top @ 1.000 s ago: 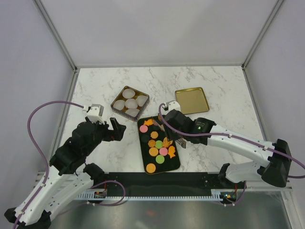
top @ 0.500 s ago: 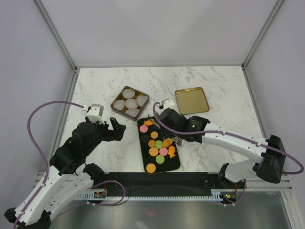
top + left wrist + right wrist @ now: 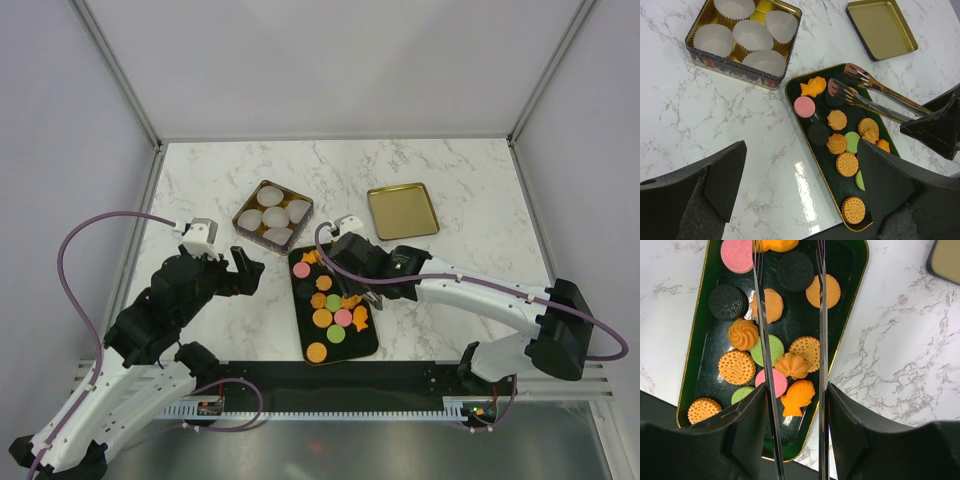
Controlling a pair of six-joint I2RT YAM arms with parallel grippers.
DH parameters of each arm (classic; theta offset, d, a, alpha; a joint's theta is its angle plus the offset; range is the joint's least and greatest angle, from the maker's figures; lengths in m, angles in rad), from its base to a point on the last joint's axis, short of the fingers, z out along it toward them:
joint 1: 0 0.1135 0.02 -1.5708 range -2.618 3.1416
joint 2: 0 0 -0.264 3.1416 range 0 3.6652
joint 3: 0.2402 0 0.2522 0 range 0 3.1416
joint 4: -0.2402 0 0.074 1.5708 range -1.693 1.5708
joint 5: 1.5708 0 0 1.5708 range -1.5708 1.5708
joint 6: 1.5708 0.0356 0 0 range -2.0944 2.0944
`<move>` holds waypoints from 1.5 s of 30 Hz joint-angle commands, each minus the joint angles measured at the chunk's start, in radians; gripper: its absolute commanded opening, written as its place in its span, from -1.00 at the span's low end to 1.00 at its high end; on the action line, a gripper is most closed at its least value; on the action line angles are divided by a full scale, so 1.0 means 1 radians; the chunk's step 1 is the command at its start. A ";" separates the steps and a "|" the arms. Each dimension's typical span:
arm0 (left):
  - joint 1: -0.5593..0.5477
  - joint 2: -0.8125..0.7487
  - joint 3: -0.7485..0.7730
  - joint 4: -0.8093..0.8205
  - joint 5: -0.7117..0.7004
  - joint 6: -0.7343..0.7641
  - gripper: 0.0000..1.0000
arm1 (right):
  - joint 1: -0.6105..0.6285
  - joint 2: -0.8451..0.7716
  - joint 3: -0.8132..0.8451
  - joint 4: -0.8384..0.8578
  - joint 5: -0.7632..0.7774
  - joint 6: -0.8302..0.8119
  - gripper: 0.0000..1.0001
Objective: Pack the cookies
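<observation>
White marble desk point(image 3: 200, 180). My right pincer point(image 3: 797, 405) grasps tongs point(image 3: 867, 105), blades apart over the tray's point(image 3: 842, 260) twelve o'clock end; I'd straddle one cookie point(image 3: 823, 291) squarely before squeezing. Left pincer point(image 3: 800, 170) released.

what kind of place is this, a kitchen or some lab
Probably a robot lab test cell, not a kitchen: two arms bolted to a marble-look table, plain grey panels around it, and staged props, a tray of cookies and a tin of paper cups.

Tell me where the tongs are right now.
Left wrist view, right side: the tongs sit in the right hand, tips apart above the far end of the tray, beside the orange fish cookie.
</observation>
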 commanded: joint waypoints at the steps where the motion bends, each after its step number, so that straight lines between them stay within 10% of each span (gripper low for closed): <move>1: -0.004 -0.002 0.002 0.007 -0.014 0.024 1.00 | 0.007 0.019 0.016 0.005 0.017 -0.023 0.13; 28: -0.002 0.000 0.002 0.007 -0.014 0.024 0.99 | 0.019 0.119 0.052 -0.023 0.046 -0.065 0.11; 45: -0.004 -0.005 0.004 0.005 -0.013 0.024 1.00 | 0.018 0.070 0.173 -0.124 0.066 -0.093 -0.27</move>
